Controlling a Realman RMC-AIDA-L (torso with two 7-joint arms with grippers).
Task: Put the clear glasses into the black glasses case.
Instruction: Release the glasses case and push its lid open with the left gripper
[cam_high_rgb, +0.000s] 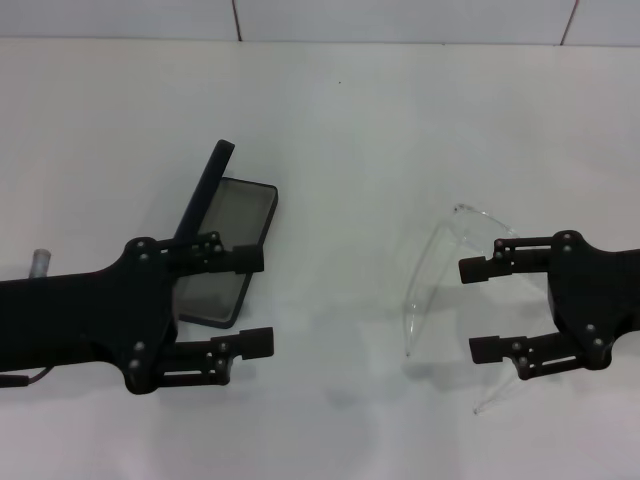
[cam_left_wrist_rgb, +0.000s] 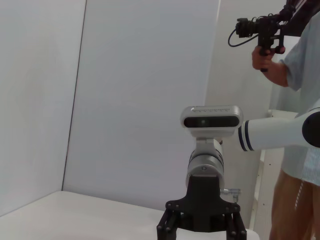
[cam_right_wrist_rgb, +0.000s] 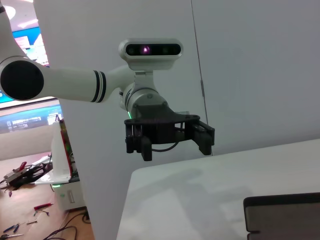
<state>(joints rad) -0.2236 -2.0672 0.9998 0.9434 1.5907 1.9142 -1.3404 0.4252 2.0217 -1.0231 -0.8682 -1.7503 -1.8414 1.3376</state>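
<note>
On a white tabletop, the robot's left hand hovers at 9 o'clock with fingers spread wide and holding nothing, partly over the black glasses case, which lies open at 10 o'clock with its lid tilted up along the far-left edge and its grey lining exposed. Toward 3 o'clock, the clear glasses rest on the tabletop, lens partly under the right hand and their arms running toward the near left. That hand is also wide open and empty, its two fingers hovering above the middle of the glasses. The glasses look light, thin and slick, likely to skid or flex under pressure; a gentle pinch across the bridge or lens rim seems the safest hold. The case appears rigid and stable.
</note>
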